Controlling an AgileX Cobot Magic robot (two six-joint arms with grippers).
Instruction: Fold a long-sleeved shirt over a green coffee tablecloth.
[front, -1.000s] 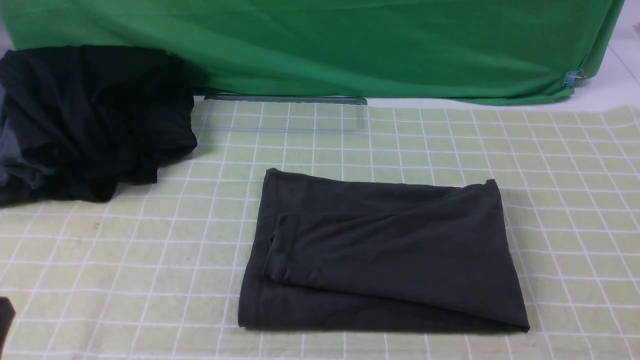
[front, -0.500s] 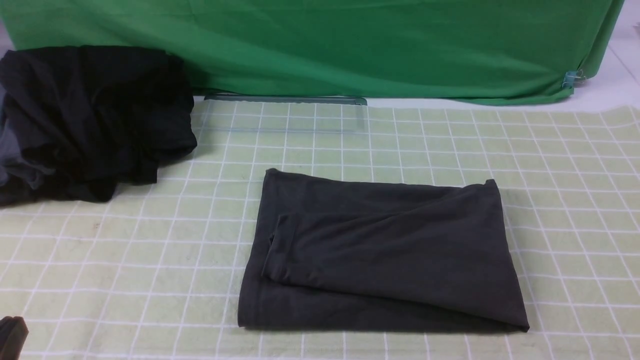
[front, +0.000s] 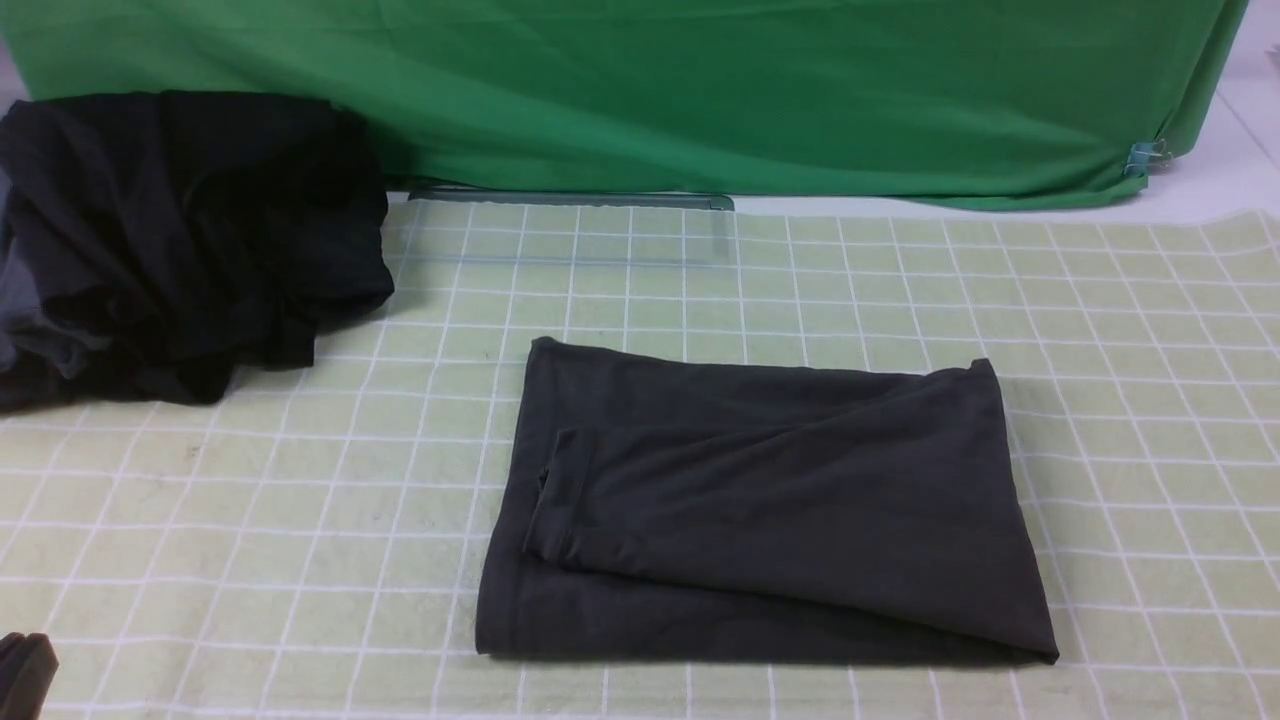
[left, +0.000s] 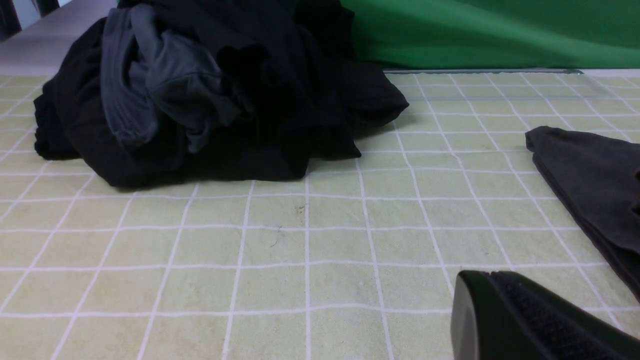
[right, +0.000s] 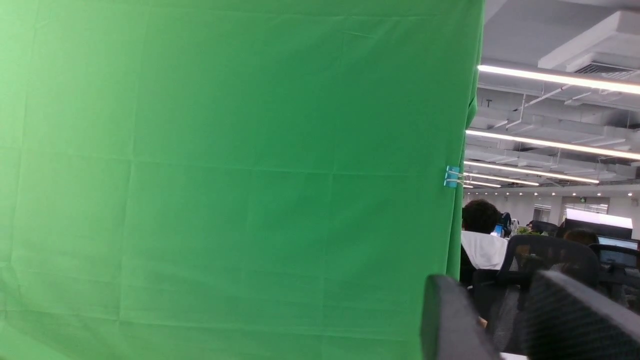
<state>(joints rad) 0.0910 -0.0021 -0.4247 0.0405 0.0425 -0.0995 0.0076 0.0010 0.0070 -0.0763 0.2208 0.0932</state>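
Shirt (front: 780, 510), charcoal, folded, near middle of tablecloth (front: 240, 520). Garments (front: 190, 230), dark, far left. Left pincer (left: 490, 275): pressed together. Right pincer (right: 495, 285): spread.

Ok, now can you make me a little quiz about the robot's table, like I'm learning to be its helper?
1. True or false: the shirt lies flat and unfolded.
2. Fill in: the tablecloth has thin ______ lines.
3. Which is nearer the green curtain?
A) the shirt
B) the dark pile
C) both the same

Key: 1 false; 2 white; 3 B
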